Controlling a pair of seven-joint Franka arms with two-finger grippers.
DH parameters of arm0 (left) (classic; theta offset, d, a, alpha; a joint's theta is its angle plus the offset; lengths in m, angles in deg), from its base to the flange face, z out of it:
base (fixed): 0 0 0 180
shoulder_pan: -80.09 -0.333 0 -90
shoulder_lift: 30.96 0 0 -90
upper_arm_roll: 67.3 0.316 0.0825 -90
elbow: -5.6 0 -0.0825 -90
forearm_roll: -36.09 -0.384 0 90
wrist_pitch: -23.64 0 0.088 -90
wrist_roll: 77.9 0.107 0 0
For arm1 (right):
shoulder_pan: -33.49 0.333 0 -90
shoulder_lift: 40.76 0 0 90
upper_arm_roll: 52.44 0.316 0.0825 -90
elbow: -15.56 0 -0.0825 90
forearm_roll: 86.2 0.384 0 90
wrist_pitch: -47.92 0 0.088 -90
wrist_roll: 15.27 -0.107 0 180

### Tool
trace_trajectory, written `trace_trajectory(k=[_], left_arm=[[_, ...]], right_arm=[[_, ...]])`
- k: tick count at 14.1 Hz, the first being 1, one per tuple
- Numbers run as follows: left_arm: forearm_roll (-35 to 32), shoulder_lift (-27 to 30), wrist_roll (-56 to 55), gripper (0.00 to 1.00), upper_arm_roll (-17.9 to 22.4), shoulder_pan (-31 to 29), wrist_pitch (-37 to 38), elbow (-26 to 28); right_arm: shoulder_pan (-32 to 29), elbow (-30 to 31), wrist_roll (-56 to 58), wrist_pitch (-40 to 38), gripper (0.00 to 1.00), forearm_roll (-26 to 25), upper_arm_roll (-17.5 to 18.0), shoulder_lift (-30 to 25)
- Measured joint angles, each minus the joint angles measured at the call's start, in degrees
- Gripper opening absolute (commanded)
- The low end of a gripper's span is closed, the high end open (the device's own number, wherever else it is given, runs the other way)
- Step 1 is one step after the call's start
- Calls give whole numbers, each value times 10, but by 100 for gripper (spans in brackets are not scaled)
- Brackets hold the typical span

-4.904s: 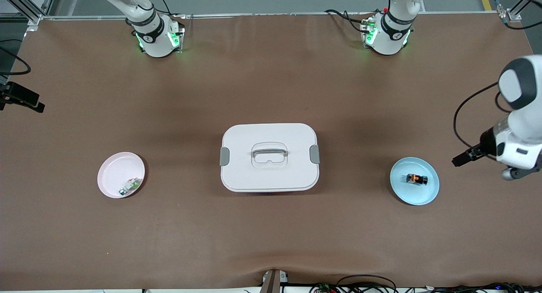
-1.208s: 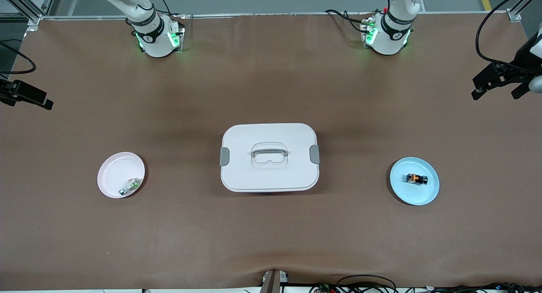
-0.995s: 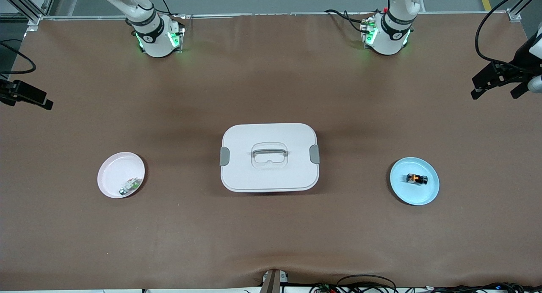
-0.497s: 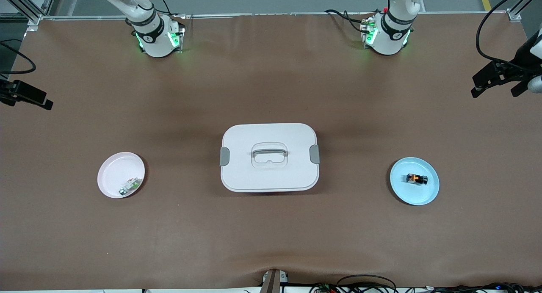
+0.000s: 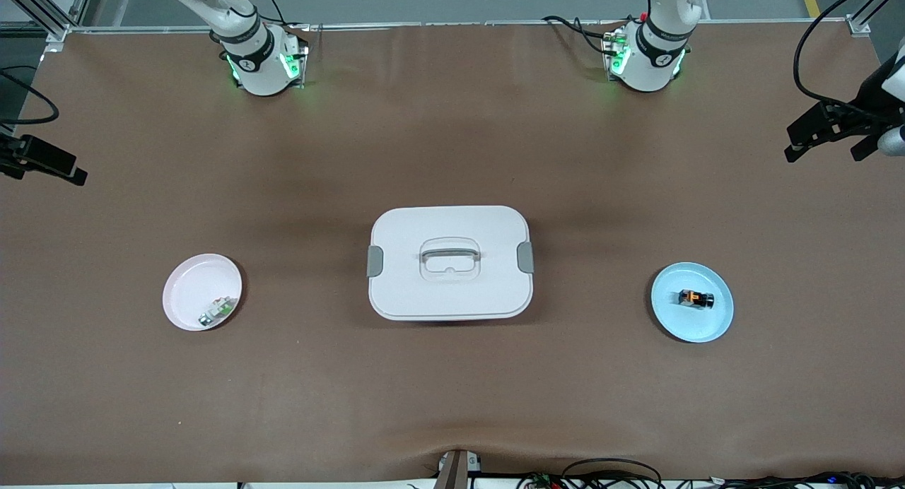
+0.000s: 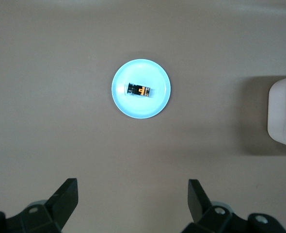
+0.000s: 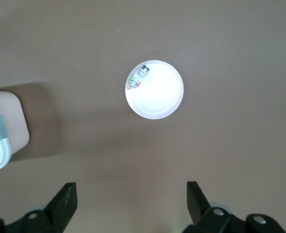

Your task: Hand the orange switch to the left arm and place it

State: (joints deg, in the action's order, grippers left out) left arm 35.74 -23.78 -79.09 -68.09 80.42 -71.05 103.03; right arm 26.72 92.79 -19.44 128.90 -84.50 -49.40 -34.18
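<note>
We find the orange switch [image 5: 696, 299] lying in the blue plate [image 5: 714, 330], toward the left arm's end, well apart from the box [image 5: 450, 291]; the left gripper [image 5: 826, 132] hangs spread over bare table; the right gripper [image 7: 128, 204] likewise spread, empty.

Count on my table: one box [image 5: 450, 263], two plates, blue [image 5: 710, 325] and pink [image 5: 191, 280], one orange switch [image 5: 696, 299], one green-and-white part [image 5: 218, 310].

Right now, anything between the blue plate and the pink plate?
Yes, the box sits between the blue plate and pink plate, shown in the front view.
</note>
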Motion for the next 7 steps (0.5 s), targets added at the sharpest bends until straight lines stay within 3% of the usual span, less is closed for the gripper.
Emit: trace_trajectory(k=[7], left_arm=[[0,-1,0,100,0,4,39,-2]], right_arm=[[0,0,0,7,100,0,0,0]])
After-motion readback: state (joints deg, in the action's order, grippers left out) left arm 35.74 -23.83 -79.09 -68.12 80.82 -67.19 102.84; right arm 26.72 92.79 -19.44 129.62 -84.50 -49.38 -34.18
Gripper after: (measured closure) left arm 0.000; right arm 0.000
